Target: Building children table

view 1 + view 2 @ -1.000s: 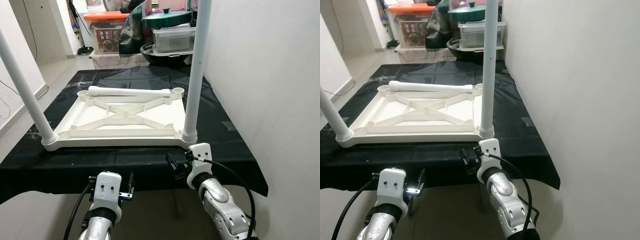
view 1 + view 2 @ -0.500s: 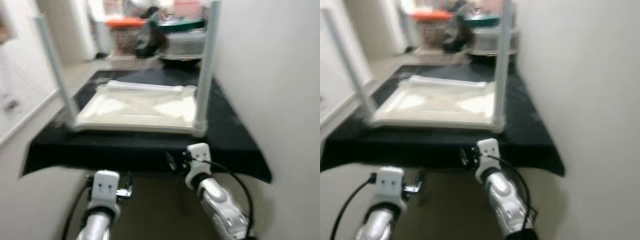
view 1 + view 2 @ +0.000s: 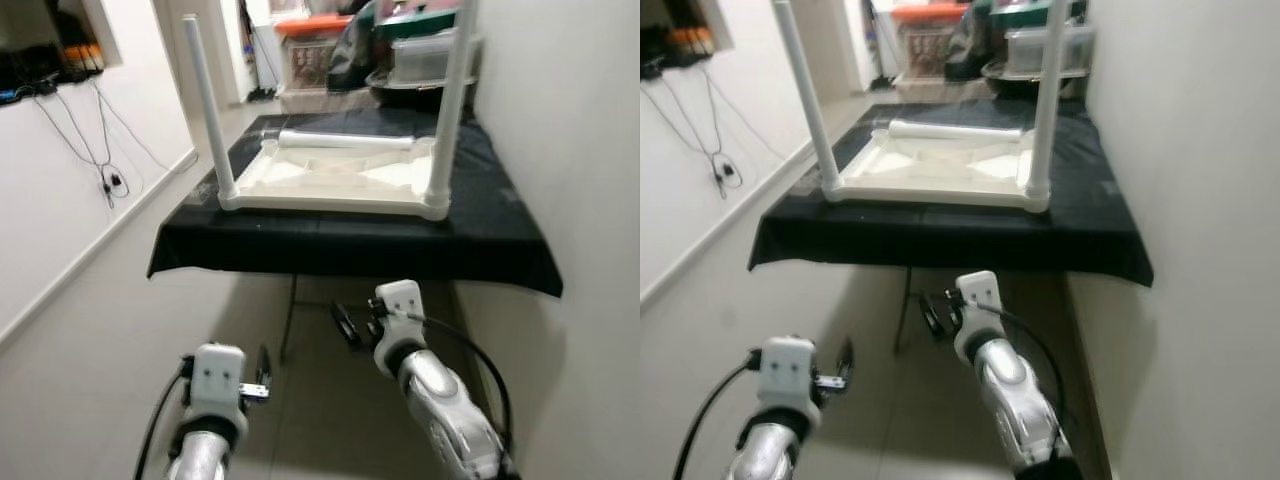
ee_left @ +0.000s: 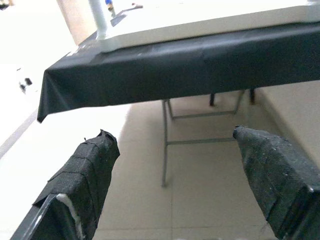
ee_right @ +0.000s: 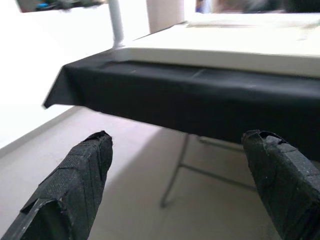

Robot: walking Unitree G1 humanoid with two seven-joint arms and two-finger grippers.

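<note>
Our head cameras look forward and down at the black-draped table [image 3: 350, 262] from a little way back; both wrist cameras (held at about table height) look forward at its front edge.

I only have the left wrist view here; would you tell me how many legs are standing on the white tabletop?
Observer: Two. The left leg and the right leg stand upright at the near corners of the upturned tabletop.
Operator: Is there a spare leg anywhere?
Observer: Yes, a loose leg lies across the tabletop's far end.
Operator: And where is the right gripper?
Observer: The right gripper hangs open, in front of the black-covered table and not touching it.
</note>
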